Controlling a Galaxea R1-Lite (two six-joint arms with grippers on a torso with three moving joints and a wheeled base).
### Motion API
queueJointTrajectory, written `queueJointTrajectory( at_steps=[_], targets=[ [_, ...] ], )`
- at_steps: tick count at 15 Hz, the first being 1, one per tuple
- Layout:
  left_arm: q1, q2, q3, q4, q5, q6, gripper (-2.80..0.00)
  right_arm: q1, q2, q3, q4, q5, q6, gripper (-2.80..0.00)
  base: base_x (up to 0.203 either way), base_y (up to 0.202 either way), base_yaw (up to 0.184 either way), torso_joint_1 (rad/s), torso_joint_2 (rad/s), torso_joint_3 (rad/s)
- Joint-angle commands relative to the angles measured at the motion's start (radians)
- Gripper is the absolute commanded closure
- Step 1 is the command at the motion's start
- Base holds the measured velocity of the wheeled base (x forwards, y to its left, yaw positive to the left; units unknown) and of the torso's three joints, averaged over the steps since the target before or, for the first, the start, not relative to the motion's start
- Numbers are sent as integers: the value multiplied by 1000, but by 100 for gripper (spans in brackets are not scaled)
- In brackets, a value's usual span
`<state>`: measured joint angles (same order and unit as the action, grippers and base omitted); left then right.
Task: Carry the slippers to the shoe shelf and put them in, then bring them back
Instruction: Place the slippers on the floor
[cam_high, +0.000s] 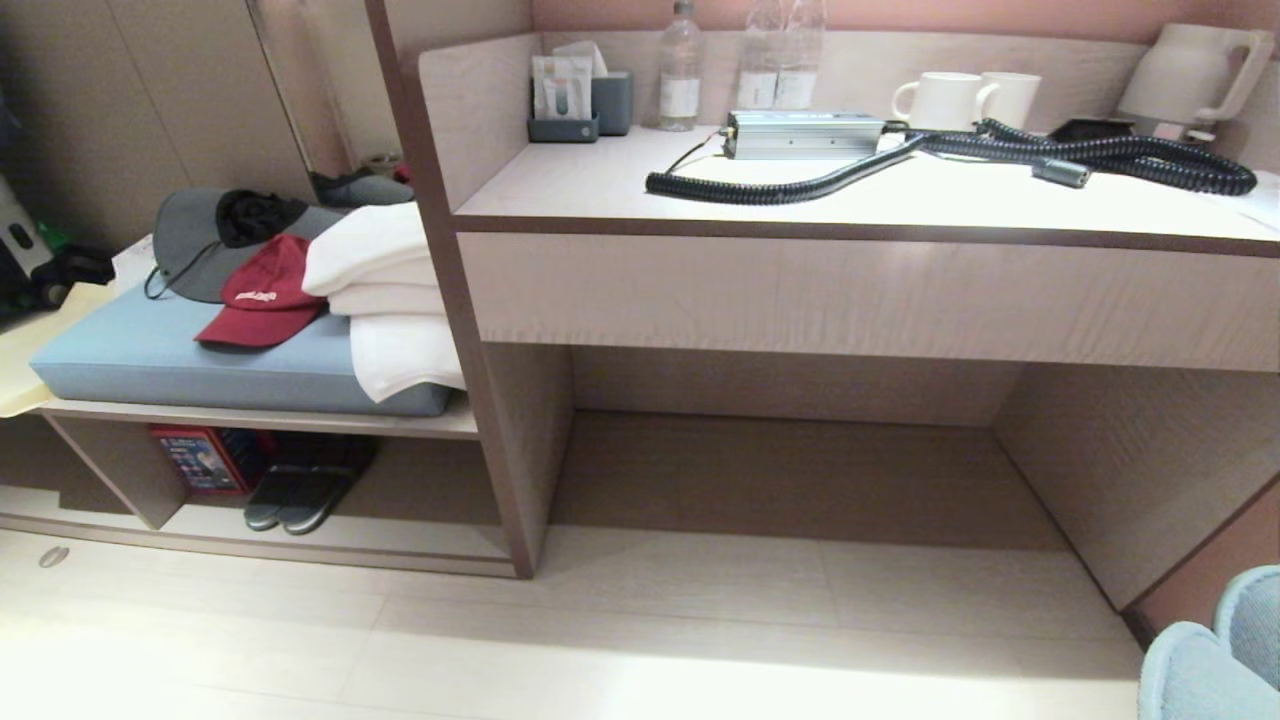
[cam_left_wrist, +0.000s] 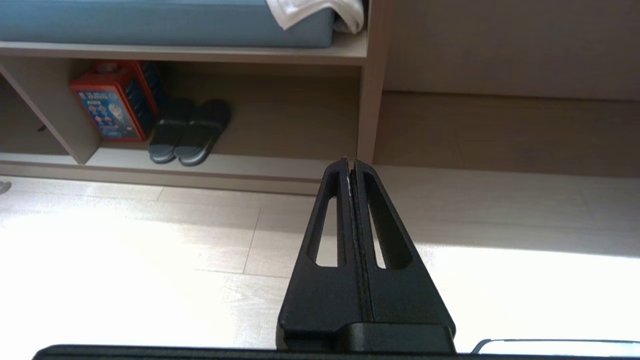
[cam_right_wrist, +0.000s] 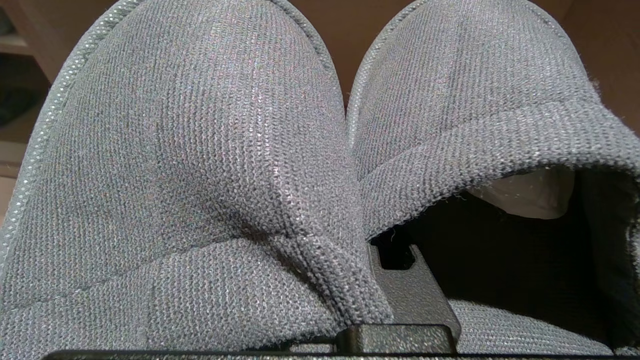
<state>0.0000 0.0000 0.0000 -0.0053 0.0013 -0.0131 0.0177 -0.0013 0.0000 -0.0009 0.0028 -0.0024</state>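
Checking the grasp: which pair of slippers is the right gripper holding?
The grey knit closed-toe pair, clamped in the right gripper; the dark open-toe slides lie in the shoe shelf.

Hotel room: desk (cam_high: 860, 200) with kettle (cam_high: 1190, 75), cups (cam_high: 945, 100), water bottles (cam_high: 680, 70); folded towels (cam_high: 385, 300) on bench.

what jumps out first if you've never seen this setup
A pair of grey knit slippers fills the right wrist view, pinched in the right gripper. Under the blue cushion, dark slides sit in the shoe shelf beside a red box. A black coiled cable sprawls over the desk.
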Motion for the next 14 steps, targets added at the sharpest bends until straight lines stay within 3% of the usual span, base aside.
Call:
queueJointTrajectory(
  at_steps=[1,14],
  targets=[
    [0,0,0,-1,0,-1,0,-1,1,2,-1,0,-1,0,0,0,0,7,-1,-197],
    [1,0,0,-1,0,-1,0,-1,1,2,-1,0,-1,0,0,0,0,3,3,-197]
  ],
)
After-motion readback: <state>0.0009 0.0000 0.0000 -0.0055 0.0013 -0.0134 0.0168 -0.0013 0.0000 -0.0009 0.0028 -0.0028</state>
